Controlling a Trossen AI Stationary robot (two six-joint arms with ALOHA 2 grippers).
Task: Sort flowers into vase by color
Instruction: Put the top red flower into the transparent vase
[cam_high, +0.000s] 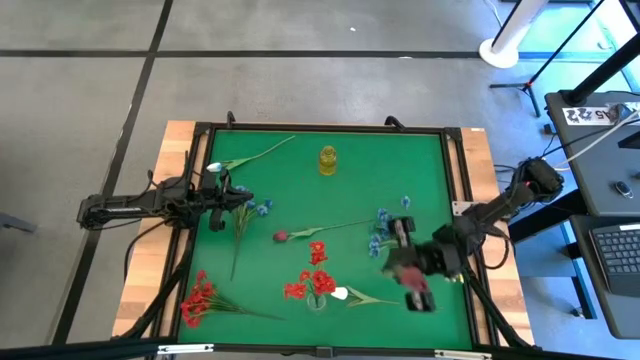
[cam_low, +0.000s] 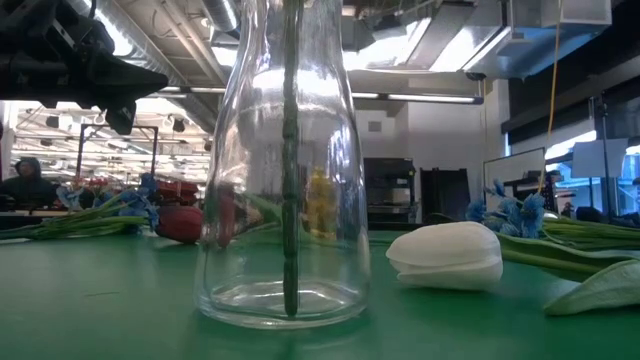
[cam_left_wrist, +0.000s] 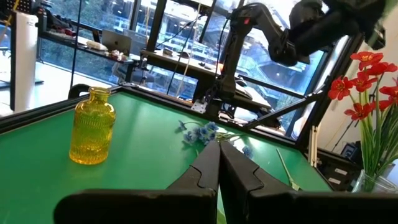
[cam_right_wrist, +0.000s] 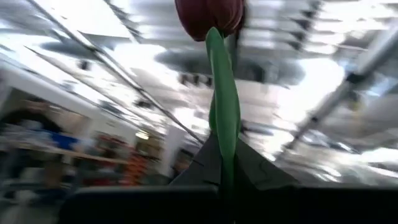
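Observation:
My right gripper (cam_high: 408, 272) hovers over the mat's right side, tipped up toward the ceiling and shut on a dark red bud's stalk (cam_right_wrist: 224, 112). My left gripper (cam_high: 222, 200) is shut with nothing in it at the mat's left side, beside a blue cluster (cam_high: 252, 206). A clear vase (cam_high: 317, 298) near the front edge holds red flowers (cam_high: 316, 268), their stalk standing in it (cam_low: 289, 200). A white tulip (cam_high: 342, 294) lies beside the clear vase. A yellow vase (cam_high: 328, 160) stands far back. A second dark red bud (cam_high: 281, 237) lies mid-mat. My right gripper pinches the green stalk (cam_right_wrist: 222, 143) of the dark red flower between its two fingers, a short way below the bud (cam_right_wrist: 208, 15). The stalk runs along the fingers and stands out past their tips. The flower is lifted clear of the mat, bud upward.
A red cluster (cam_high: 198, 298) lies at the front left corner. More blue clusters (cam_high: 381, 230) lie right of centre. A white bud with a long stalk (cam_high: 213, 167) lies at the far left. A black frame (cam_high: 320, 127) rims the green mat.

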